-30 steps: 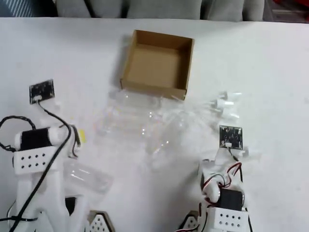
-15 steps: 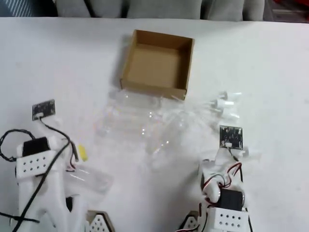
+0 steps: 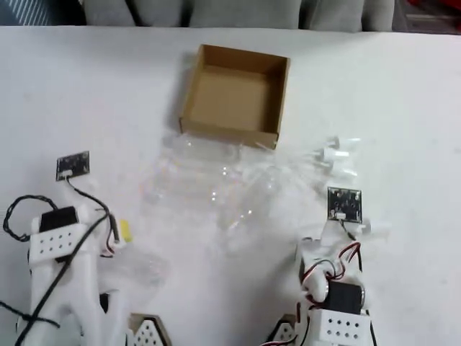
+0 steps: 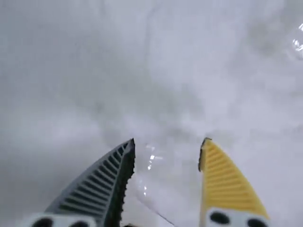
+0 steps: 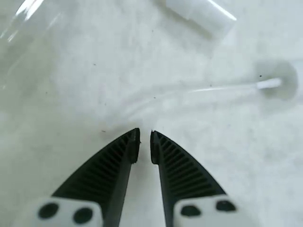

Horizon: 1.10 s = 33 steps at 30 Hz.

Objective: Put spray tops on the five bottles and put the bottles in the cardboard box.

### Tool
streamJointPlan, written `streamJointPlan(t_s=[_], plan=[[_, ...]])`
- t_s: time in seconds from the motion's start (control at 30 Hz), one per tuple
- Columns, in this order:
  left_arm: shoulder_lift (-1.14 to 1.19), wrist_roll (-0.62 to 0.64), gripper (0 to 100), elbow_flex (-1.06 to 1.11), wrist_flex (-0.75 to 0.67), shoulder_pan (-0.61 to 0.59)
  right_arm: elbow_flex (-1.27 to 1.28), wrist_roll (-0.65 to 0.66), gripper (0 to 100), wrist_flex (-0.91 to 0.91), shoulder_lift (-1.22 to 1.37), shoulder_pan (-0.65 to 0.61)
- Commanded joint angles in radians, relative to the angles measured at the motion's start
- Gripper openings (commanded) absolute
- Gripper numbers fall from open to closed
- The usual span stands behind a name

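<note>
Bottles (image 3: 209, 184) heaped before cardboard box (image 3: 234, 94), apparently touching

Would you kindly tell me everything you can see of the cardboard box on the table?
The cardboard box is a shallow, square, open-topped tray of plain brown card, with four low walls and a bare floor; no bottle is in it yet. It sits flat on the white table, slightly askew, on the side far from the arms. Clear bottles lie just before its near wall, some seemingly against it.
</note>
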Motion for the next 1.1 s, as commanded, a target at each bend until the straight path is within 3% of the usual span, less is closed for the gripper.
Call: streamJointPlan(t_s=[0.0, 0.2, 0.4, 0.47, 0.6, 0.8, 0.9, 1.07], plan=[[0.162, -0.009, 22, -0.041, -0.054, 0.016, 0.006, -0.003, 1.6, 0.005, -0.01, 0.016], [0.364, -0.011, 22, -0.117, -0.058, 0.019, 0.006, -0.003, 1.6, 0.005, -0.01, 0.016], [0.348, -0.005, 22, -0.123, -0.055, 0.059, 0.006, -0.003, 1.6, 0.005, -0.01, 0.016], [0.318, -0.005, 19, -0.121, -0.048, 0.094, 0.006, -0.003, 1.6, 0.005, -0.01, 0.016], [0.252, -0.005, 1, -0.121, -0.048, 0.188, 0.006, -0.003, 1.6, 0.005, -0.01, 0.016], [0.188, -0.005, 4, -0.17, -0.012, 0.292, 0.006, -0.003, 1.6, 0.005, -0.01, 0.018], [0.147, 0.009, 3, -0.259, -0.012, 0.269, 0.006, -0.003, 1.6, 0.005, -0.01, 0.018], [0.088, 0.051, 3, -0.354, -0.017, 0.101, 0.006, -0.003, 1.8, 0.002, -0.012, 0.018]])
